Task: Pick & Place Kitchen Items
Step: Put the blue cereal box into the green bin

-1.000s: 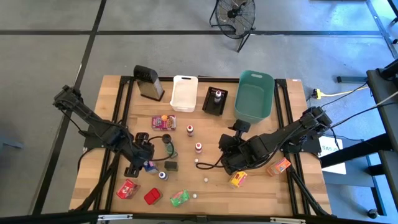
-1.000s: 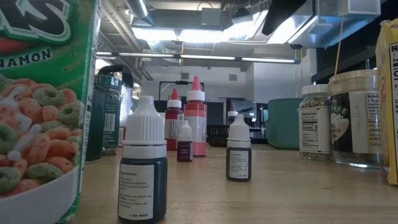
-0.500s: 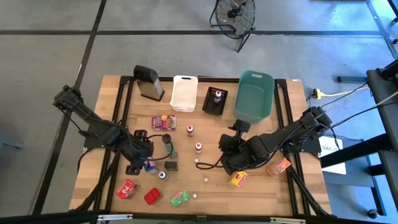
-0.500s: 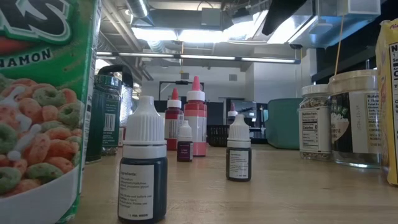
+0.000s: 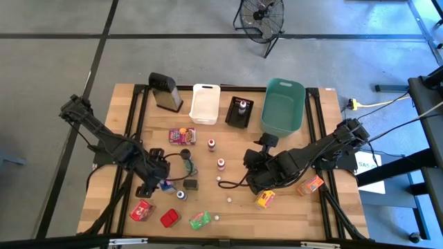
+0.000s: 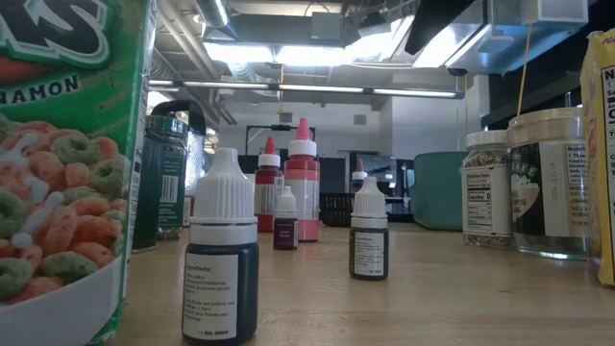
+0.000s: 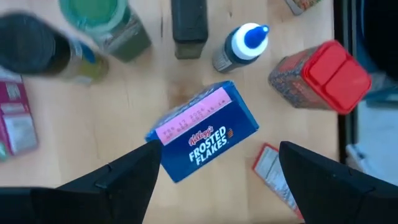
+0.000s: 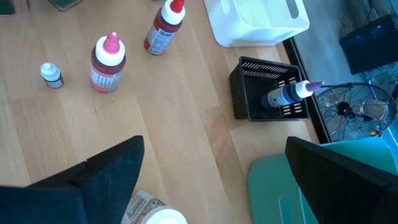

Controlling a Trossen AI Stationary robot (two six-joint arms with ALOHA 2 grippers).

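Both tools spread, empty; left tool [image 7: 214, 171] over blue Frosted Flakes box [image 7: 202, 132], edge partly hidden.

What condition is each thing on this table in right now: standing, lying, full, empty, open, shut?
Left gripper: open, above the blue Frosted Flakes box.
Blue Frosted Flakes box: standing upright, not held.
Right gripper: open, holding nothing.
Black bin: holds one bottle.
White bin: empty.
Teal bin: empty.
Red-capped bottles: upright.

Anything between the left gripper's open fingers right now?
Left wrist view: the blue Frosted Flakes box stands on the wood between the left gripper fingers, untouched.
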